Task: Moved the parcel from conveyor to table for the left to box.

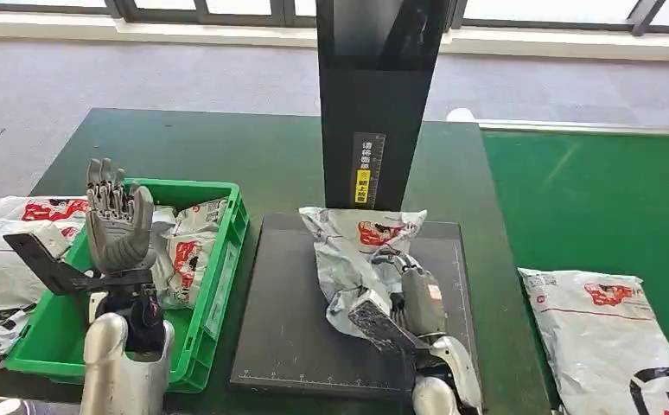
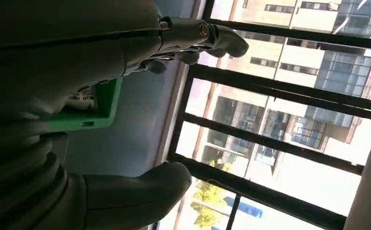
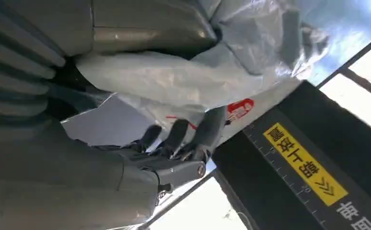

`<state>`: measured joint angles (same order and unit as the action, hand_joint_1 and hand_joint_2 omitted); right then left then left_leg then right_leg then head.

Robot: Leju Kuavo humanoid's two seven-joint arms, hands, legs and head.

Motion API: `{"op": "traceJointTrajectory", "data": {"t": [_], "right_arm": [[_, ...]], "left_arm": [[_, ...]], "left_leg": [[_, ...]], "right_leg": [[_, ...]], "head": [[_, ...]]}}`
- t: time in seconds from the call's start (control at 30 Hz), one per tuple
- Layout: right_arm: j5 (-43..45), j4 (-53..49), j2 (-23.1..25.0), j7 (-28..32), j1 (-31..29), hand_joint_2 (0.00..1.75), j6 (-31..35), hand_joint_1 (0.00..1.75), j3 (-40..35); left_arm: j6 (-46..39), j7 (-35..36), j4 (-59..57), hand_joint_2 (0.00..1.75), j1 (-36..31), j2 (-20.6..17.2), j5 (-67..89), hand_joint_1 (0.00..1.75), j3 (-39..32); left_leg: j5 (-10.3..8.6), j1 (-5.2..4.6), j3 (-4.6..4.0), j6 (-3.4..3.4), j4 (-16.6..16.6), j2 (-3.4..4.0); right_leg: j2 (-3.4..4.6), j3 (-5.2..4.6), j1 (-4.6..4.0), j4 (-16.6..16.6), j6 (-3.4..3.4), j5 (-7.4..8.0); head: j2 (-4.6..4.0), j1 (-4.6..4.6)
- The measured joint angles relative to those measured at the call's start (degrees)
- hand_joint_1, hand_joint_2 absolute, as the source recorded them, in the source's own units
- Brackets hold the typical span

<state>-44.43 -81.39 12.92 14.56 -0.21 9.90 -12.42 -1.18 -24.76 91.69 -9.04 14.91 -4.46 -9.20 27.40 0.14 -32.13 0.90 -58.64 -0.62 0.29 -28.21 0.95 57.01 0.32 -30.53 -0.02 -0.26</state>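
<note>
The right hand (image 1: 404, 298) has its fingers (image 3: 193, 136) and thumb wrapped around the near end of a crinkled grey parcel (image 1: 353, 251), which lies on the black platform (image 1: 283, 328) at the foot of the dark upright post (image 1: 374, 95). The left hand (image 1: 119, 226) is raised with its fingers spread and holds nothing, poised above the green crate (image 1: 219, 285), where other bags (image 1: 188, 251) already lie. More bags sit on the table's left edge, and another one (image 1: 603, 333) rests on the green conveyor (image 1: 590, 199). To finish well, the right hand should probably lay the parcel flat and central, release cleanly without dragging the slippery wrap, and withdraw so the left hand has room to reach across.
</note>
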Motion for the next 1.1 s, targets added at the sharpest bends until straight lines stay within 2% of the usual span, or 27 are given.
{"op": "traceJointTrajectory", "data": {"t": [0.27,0.47,0.67,0.77,0.83,1.1], "right_arm": [[6.7,1.4,-0.4,3.2,-0.1,0.0,-3.5,0.0,-0.3],[7.5,1.6,-0.6,3.9,-0.1,0.0,-3.8,0.0,-0.3],[15.1,1.4,-0.9,8.3,-0.3,0.0,-7.6,0.0,-0.3],[16.7,-0.2,-1.1,11.7,-0.3,0.0,-5.7,0.0,-0.2],[16.1,-2.4,-1.2,13.9,0.0,0.0,-2.1,0.0,-0.2],[16.0,-7.5,-1.7,14.7,0.8,0.0,0.5,0.0,0.2]], "left_arm": [[-0.1,0.0,0.2,1.75,0.4,0.0,0.2,0.0,0.0],[-0.1,0.0,0.3,1.75,0.5,0.0,0.2,0.0,0.0],[-0.1,0.0,0.3,1.75,0.5,0.0,0.2,0.0,0.0],[-0.1,0.0,0.3,1.75,0.6,0.0,0.2,0.0,0.0],[-0.1,0.0,0.3,1.75,0.7,0.0,0.2,0.0,0.0],[-0.1,0.0,0.7,1.75,0.8,0.0,0.2,0.0,0.0]], "left_leg": [[0.0,0.0,0.0,0.0,0.0,0.0],[0.0,0.0,0.0,0.0,0.0,0.0],[0.0,0.0,0.0,0.0,0.0,0.0],[-0.01,0.0,0.0,0.0,0.0,0.0],[-0.01,0.0,0.0,0.0,0.0,0.0],[0.0,0.0,0.01,0.0,0.0,0.02]], "right_leg": [[0.0,0.01,0.0,0.0,0.0,0.0],[0.0,0.01,0.0,0.0,0.0,0.0],[0.0,0.0,0.0,0.0,0.0,0.0],[0.0,-0.01,0.01,0.0,0.0,0.0],[0.0,-0.01,0.01,0.0,0.0,0.0],[0.01,-0.03,0.0,0.0,0.0,0.0]], "head": [[0.0,0.0],[0.02,0.0],[0.0,0.0],[0.02,0.0],[0.0,0.0],[0.02,0.0]]}}
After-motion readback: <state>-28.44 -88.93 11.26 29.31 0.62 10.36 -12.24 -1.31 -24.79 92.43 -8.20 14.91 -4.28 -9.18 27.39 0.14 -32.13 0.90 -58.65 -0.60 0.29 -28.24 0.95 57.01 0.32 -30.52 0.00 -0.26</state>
